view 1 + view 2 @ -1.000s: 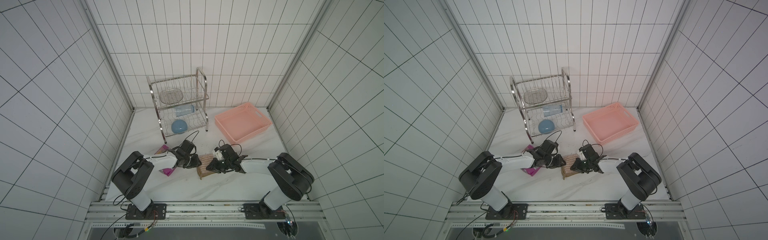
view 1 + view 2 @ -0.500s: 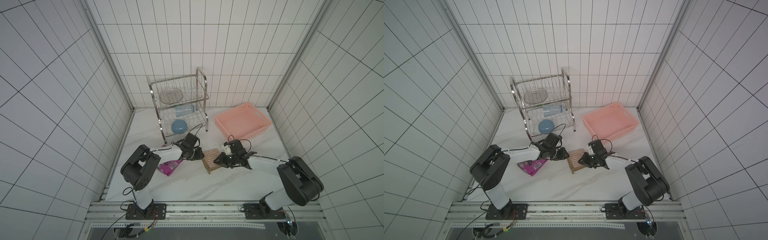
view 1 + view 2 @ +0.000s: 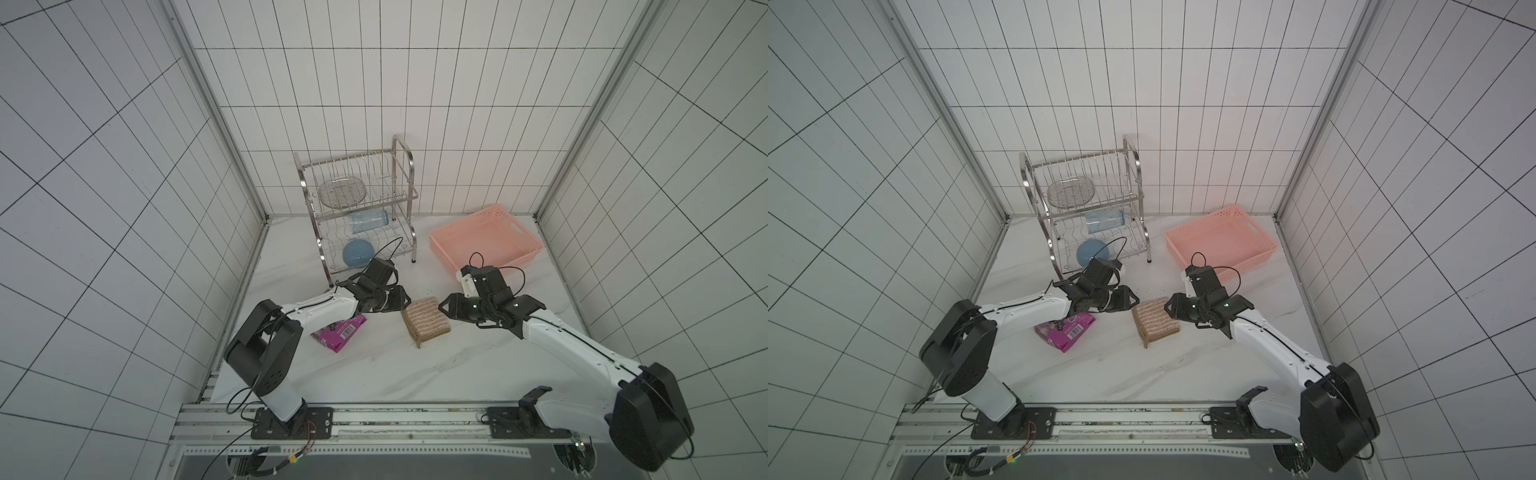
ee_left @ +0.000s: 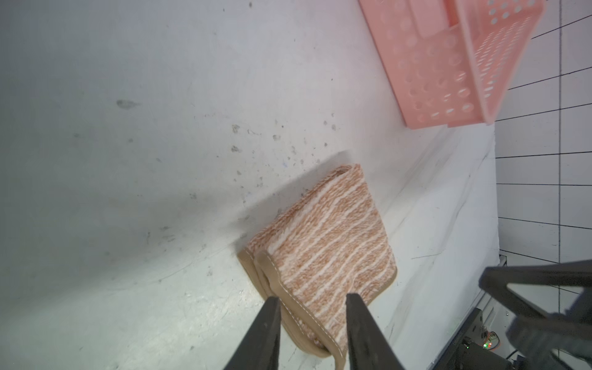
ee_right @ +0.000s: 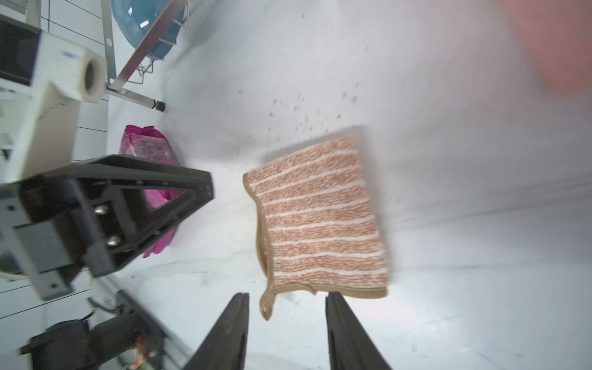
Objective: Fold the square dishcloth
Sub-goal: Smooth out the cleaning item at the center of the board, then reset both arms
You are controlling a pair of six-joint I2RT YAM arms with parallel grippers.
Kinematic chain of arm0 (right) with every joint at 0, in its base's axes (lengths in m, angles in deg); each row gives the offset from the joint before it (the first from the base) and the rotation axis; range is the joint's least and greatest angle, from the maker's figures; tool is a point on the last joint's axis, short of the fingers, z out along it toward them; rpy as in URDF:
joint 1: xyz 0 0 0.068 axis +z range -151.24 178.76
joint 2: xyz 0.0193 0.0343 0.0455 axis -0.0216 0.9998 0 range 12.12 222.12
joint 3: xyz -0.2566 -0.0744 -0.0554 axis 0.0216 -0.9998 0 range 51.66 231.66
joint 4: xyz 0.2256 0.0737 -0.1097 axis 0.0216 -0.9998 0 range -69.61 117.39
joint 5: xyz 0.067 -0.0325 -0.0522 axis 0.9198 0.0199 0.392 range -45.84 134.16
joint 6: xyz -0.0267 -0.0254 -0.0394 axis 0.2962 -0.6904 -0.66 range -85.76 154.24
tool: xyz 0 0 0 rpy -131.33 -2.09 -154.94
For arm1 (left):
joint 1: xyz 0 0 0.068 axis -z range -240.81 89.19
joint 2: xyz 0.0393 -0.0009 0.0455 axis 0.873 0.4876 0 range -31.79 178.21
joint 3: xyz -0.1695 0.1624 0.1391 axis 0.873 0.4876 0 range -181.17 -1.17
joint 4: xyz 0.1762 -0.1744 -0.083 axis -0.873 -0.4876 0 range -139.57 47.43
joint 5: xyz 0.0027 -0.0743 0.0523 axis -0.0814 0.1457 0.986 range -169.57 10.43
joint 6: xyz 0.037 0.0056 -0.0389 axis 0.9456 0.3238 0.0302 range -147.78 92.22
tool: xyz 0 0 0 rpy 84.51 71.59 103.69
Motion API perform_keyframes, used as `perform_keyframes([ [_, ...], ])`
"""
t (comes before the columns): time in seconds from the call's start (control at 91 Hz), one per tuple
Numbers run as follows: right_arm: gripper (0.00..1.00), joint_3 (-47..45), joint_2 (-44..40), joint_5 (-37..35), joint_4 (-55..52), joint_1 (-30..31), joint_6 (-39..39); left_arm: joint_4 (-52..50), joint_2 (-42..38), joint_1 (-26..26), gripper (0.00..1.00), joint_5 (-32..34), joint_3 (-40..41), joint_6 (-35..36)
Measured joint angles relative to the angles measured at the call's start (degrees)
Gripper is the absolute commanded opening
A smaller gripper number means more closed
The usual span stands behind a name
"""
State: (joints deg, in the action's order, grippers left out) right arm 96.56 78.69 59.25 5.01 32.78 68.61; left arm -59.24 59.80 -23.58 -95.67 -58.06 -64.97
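Note:
The square dishcloth (image 3: 426,322) (image 3: 1155,322) lies folded into a small tan, white-striped pad on the white table. In the left wrist view the dishcloth (image 4: 326,243) shows stacked brown-edged layers. My left gripper (image 3: 401,301) (image 4: 312,298) is open at its left side, raised clear of the cloth with nothing between the jaws. My right gripper (image 3: 448,309) (image 5: 288,294) is open at its right side. In the right wrist view the dishcloth (image 5: 317,217) lies flat, and its corner loop (image 5: 266,307) sticks out between the jaws without touching them.
A magenta snack packet (image 3: 340,330) lies under the left forearm. Behind it stands a steel dish rack (image 3: 361,208) holding a blue bowl (image 3: 356,253) and a clear bottle (image 3: 370,220). A pink basket (image 3: 442,255) sits at the back right, close behind the right wrist.
Both grippers have moved away from the front edge and opened, letting go of the dishcloth. The folded cloth now lies a little farther back and to the right.

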Motion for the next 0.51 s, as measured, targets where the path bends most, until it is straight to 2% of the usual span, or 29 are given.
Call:
perform_keyframes([
  [0.176,1.00,2.4,-8.5,-12.4,-7.4,-6.3,-2.4,-3.3,-13.4,-3.2,0.84,7.8,0.8,0.6],
  [0.209,0.99,3.0,-9.4,-14.6,-8.4,-7.8,-2.8,-3.7,-15.9,-4.4,0.91,9.4,1.3,0.6],
  [0.264,0.99,4.0,-10.6,-17.9,-10.0,-10.5,-3.2,-4.1,-20.0,-6.6,0.98,12.1,2.7,-0.1],
  [0.506,0.99,5.1,-12.5,-32.8,-13.5,-20.2,-3.5,-6.4,-33.7,-20.0,0.99,25.6,12.6,-2.3],
])
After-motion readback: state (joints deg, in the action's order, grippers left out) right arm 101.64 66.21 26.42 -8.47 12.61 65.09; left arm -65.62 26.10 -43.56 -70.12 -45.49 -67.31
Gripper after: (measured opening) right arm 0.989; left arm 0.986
